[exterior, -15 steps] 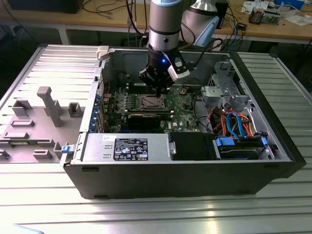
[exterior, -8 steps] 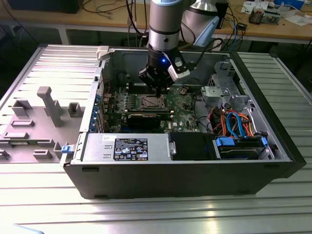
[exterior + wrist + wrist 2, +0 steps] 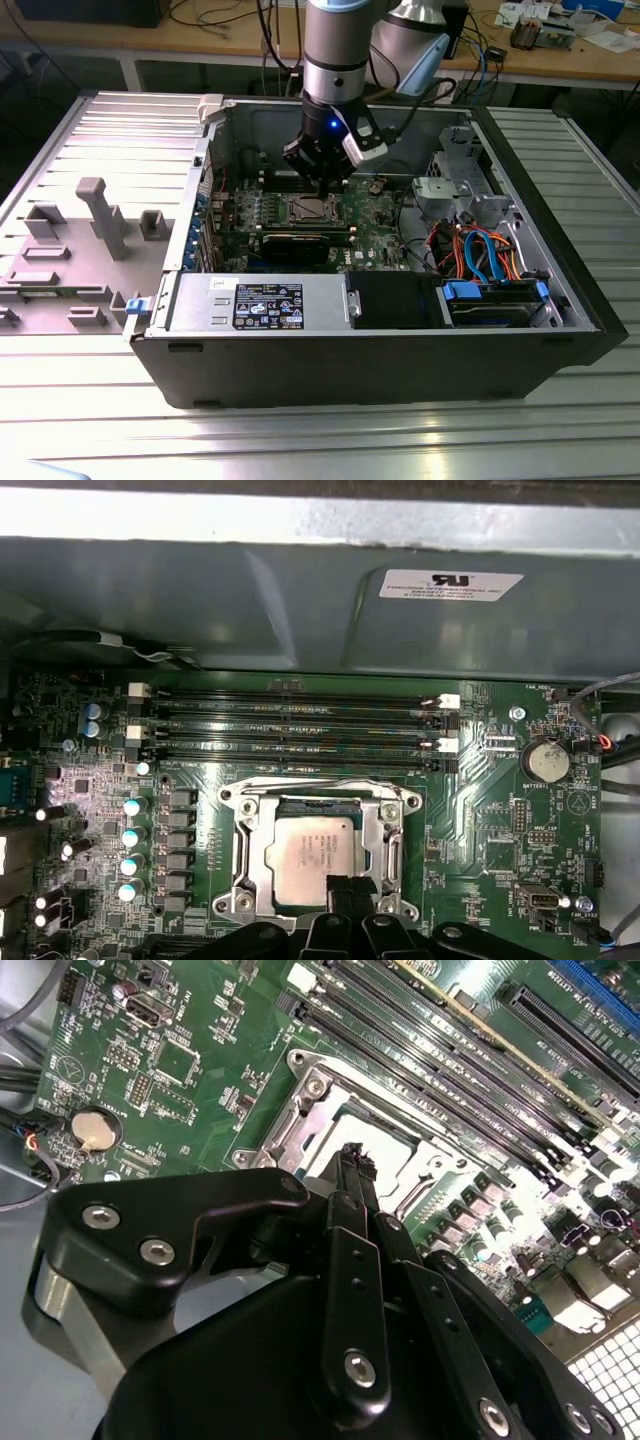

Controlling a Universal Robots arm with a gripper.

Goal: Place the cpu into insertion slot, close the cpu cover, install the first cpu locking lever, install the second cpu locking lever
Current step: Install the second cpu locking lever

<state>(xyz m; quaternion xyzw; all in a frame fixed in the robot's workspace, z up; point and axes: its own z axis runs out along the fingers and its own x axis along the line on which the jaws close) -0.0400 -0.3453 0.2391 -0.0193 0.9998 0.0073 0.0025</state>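
In the exterior view, a grey fixture plate (image 3: 70,255) is seen at the left, beside the open computer case (image 3: 400,350). Within it, the gripper (image 3: 322,180) is poised just above the insertion slot (image 3: 312,210). In the first wrist view, the cpu (image 3: 310,855) is seated in the slot, framed by the closed cpu cover (image 3: 320,798). The fingertips (image 3: 350,1155) are pressed together, and nothing is held.

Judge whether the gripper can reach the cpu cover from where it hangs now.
Probably yes: the gripper hangs just above the cpu cover, over its edge, and nothing lies between them.
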